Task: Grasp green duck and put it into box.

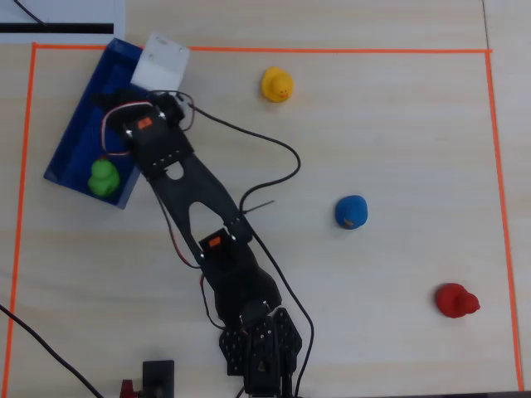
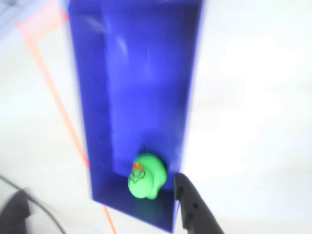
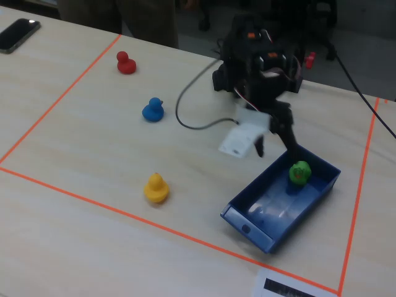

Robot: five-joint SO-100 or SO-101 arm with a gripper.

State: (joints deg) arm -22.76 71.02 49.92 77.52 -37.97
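The green duck sits inside the blue box near one end, free of the gripper. In the wrist view the duck rests on the box floor, orange beak up. My gripper is open and empty above that end. One dark finger stands just right of the duck without touching it; the other is a blur at the far left. In the fixed view the gripper hangs over the box, just above and left of the duck.
A yellow duck, a blue duck and a red duck stand on the table, well away from the box. Orange tape frames the work area. A black cable loops beside the arm.
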